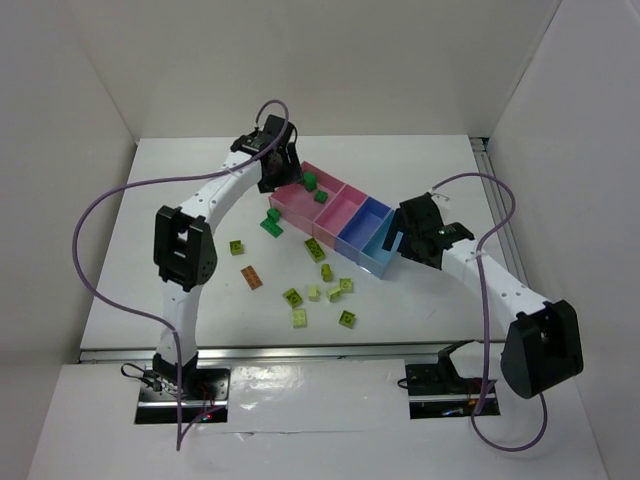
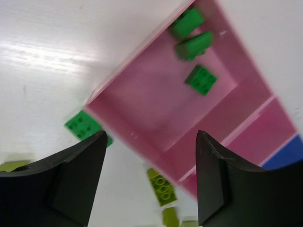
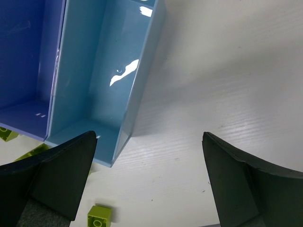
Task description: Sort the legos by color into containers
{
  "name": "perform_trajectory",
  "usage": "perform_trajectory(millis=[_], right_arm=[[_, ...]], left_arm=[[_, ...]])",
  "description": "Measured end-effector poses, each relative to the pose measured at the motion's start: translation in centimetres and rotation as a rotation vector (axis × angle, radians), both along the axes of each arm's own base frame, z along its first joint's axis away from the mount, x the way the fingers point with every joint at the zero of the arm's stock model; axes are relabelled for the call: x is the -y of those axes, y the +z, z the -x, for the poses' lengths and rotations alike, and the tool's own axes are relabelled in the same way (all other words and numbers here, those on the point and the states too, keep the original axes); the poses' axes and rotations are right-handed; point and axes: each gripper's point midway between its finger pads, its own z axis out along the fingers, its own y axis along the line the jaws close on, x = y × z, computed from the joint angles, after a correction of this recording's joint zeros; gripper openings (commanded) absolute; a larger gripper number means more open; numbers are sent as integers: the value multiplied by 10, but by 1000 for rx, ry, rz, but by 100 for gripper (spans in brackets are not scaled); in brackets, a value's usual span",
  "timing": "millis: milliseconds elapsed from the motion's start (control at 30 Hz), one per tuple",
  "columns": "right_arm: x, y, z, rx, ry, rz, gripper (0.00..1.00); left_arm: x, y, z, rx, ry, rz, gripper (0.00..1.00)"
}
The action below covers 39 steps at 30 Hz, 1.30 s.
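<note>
Now L claw [image 2: 150,142] spread, empty, above pink bin [image 2: 142,101], green bricks [image 2: 201,79] under it. Lift straight, clear bin, then take green brick [image 2: 84,125] left of claw. R claw [image 3: 149,146] spread too.

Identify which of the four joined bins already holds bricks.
The pink end bin beneath the left gripper: three dark green bricks lie in it. The neighbouring pink bin, the periwinkle bin and the light blue bin show none.

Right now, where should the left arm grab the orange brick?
Across its two long sides, straight down from above. The orange brick lies flat, turned diagonal, with nothing touching it, so the left gripper would likely need to rotate to match.
</note>
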Motion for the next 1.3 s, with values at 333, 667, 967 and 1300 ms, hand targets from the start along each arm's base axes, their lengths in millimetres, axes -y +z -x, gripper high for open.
perform_trajectory(millis=[333,667,967,1300], right_arm=[[-3,21,-5,101,-4,-40,100],[-5,27,-5,124,-4,-50,100],[0,34,-5,153,-22,-32,100],[-2,20,-6,105,-15,-24,100]], left_arm=[[-62,-48,98,-77,-282,-245,99],[-74,-86,53,-77,-422,-247,92],[-66,-110,48,-107,-516,-254,74],[-71,-113,36,-76,-484,-291,59]])
